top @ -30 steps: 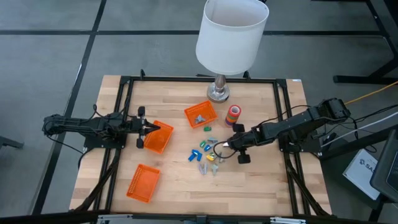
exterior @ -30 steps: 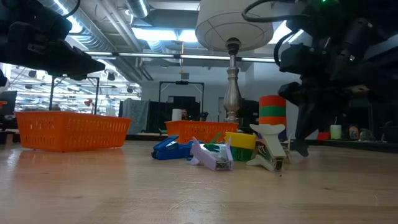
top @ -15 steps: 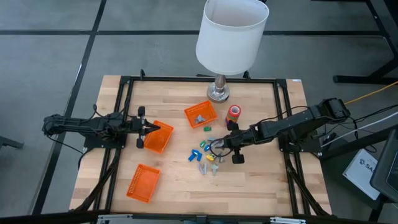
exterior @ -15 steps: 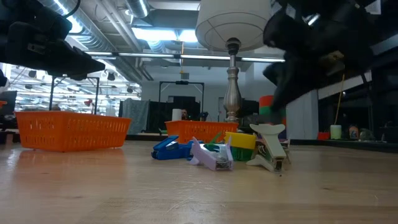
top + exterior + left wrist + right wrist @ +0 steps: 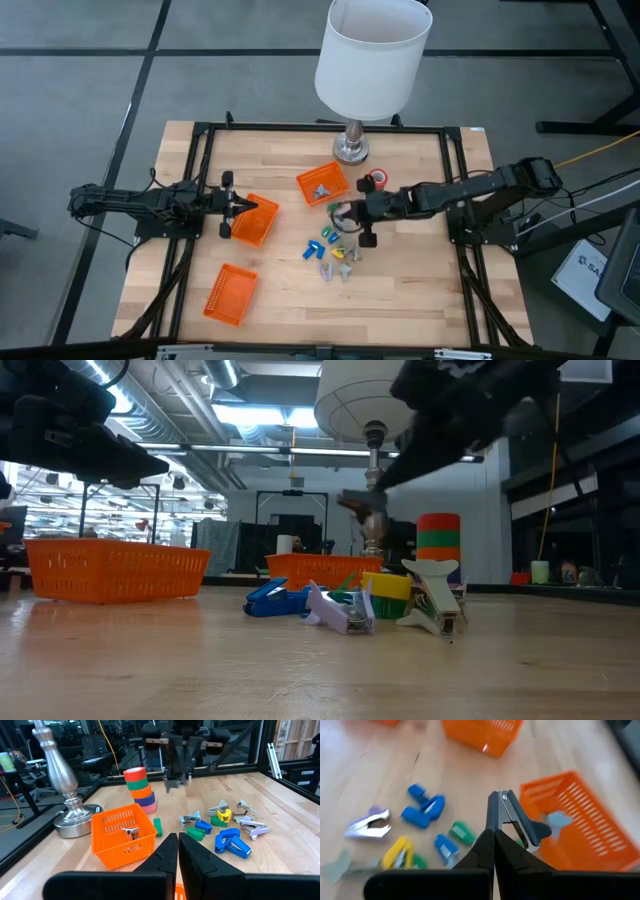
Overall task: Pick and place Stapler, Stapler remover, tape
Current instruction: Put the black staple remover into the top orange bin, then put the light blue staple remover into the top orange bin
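right gripper [image 5: 494, 832]: clenched on a small silver metal staple remover [image 5: 512, 822], carried clear of the wood so it can't snag the pile.
where i am: about 1 o'clock of the heap, near the small orange mesh basket [image 5: 323, 184] at 12 o'clock of the table [image 5: 420, 290]; i judge that basket is the drop, since one grey piece [image 5: 131, 831] already lies in it.
scattered pile [image 5: 335, 250]: blue, green, yellow and lilac staplers and removers lie at table centre, not yet sorted.
tape: stack of red, green, orange and purple rolls [image 5: 139, 787] stands upright just beside the silver lamp base [image 5: 70, 810], out of my path.
left gripper [image 5: 177, 845]: fingers pressed together on nothing, parked at 9 o'clock over another orange basket [image 5: 252, 220], leaving me room.
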`<control>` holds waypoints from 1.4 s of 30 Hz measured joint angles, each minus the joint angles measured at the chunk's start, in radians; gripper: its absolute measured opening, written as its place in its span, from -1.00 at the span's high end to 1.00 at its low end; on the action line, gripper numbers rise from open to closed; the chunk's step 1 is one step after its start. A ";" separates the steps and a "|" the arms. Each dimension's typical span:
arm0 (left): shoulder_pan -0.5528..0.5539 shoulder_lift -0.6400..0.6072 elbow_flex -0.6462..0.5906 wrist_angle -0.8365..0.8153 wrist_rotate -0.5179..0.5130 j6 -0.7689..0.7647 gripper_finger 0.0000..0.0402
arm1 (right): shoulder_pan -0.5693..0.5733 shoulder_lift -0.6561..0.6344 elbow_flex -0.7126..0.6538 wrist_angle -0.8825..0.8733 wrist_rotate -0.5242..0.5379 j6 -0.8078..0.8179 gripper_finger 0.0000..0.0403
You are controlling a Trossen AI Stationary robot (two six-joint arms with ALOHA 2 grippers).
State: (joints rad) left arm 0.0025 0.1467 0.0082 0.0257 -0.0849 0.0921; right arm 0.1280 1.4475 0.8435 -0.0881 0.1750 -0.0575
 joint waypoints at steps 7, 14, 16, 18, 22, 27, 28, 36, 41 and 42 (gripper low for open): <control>0.000 0.000 0.000 0.000 0.000 0.000 0.94 | -0.102 0.000 0.001 0.100 0.002 -0.059 1.00; 0.000 0.000 0.000 0.000 0.000 0.000 0.94 | -0.209 0.030 0.001 0.156 0.001 -0.058 1.00; 0.000 0.000 0.000 0.000 0.000 0.000 0.94 | -0.226 0.062 0.001 0.184 0.001 -0.058 1.00; 0.000 0.000 0.000 0.000 0.000 0.000 0.94 | -0.237 0.102 0.001 0.202 0.001 -0.059 1.00; 0.000 0.000 0.000 0.000 0.000 0.000 0.95 | -0.249 0.190 0.001 0.223 0.001 -0.086 1.00; 0.000 0.000 0.000 0.000 0.000 0.000 0.94 | -0.256 0.276 0.005 0.273 0.046 -0.107 1.00; 0.000 0.000 0.000 0.000 0.000 0.000 0.94 | -0.256 0.287 0.011 0.271 0.055 -0.107 1.00; 0.000 0.000 0.000 0.000 0.000 0.000 0.94 | -0.256 0.312 0.065 0.271 0.053 -0.107 0.82; 0.000 0.000 0.000 0.000 0.000 0.000 0.95 | -0.256 0.308 0.083 0.264 0.053 -0.101 0.70; 0.000 0.000 0.000 0.000 0.000 0.000 0.95 | -0.255 0.308 0.091 0.251 0.053 -0.091 0.68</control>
State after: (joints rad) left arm 0.0026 0.1465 0.0086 0.0259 -0.0853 0.0921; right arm -0.1272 1.7557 0.9340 0.1625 0.2278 -0.1488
